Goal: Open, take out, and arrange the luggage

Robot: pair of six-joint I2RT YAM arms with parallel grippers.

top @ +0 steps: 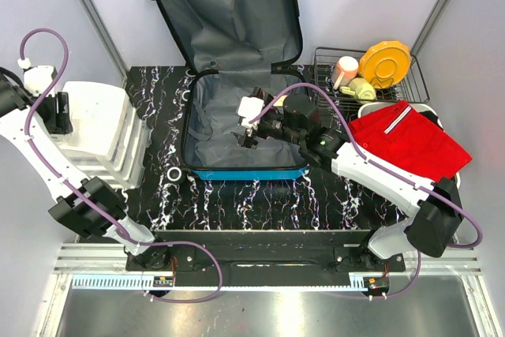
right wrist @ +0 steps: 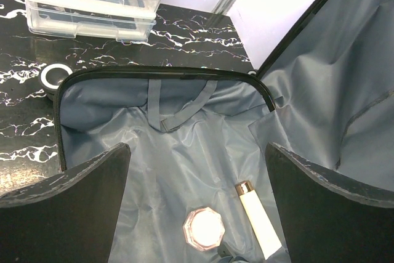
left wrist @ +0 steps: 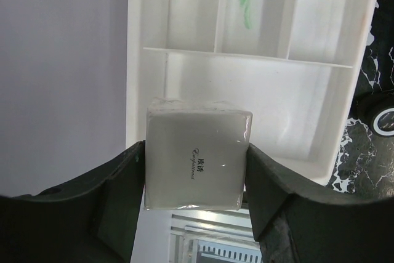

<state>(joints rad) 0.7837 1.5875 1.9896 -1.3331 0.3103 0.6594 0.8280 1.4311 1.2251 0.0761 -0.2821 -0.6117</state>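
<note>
The blue luggage (top: 245, 173) lies open on the black marble table, its lid (top: 237, 29) leaning on the back wall. My right gripper (top: 246, 133) hangs open inside the lower half. In the right wrist view its gripper (right wrist: 197, 152) stands over the grey lining (right wrist: 184, 121), with nothing between the fingers. An octagonal jar (right wrist: 203, 227) and a white tube (right wrist: 258, 217) lie on the lining just below it. At the far left, my left gripper (top: 67, 112) (left wrist: 196, 149) is shut on a translucent square box (left wrist: 197, 158) above a white divided drawer (left wrist: 258, 84).
A white drawer unit (top: 99, 128) (right wrist: 92, 4) stands left of the suitcase, with a tape roll (top: 174, 173) (right wrist: 54, 75) between them. At the right, a wire rack (top: 410, 76) holds an orange plate (top: 385, 63) and a pink cup (top: 345, 69). A red cloth (top: 410, 141) lies over a white bin.
</note>
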